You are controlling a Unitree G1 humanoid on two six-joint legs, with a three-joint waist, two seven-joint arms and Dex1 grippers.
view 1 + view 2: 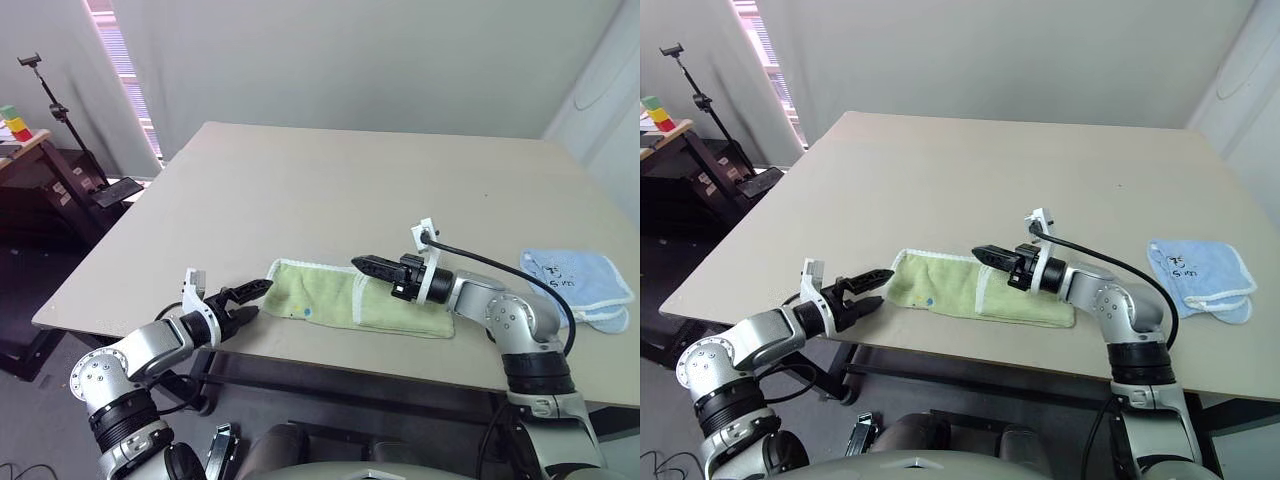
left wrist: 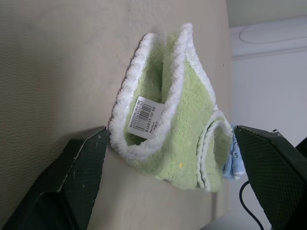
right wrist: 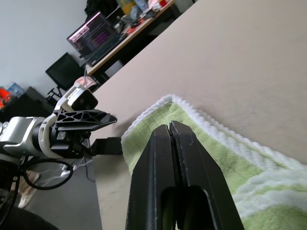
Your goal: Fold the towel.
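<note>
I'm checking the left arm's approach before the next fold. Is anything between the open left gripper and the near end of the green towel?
Nothing visible: the left gripper faces the towel across bare table.

Towel: light green terry, white stitched edging, small blue motif, barcode label at one end. Folded into a long narrow strip, lying flat on the table near its front edge, parallel to it.

One counter carries two cloths: one green towel and one light blue cloth, possibly doubled over. Two end effectors are there, left end effector and right end effector.
</note>
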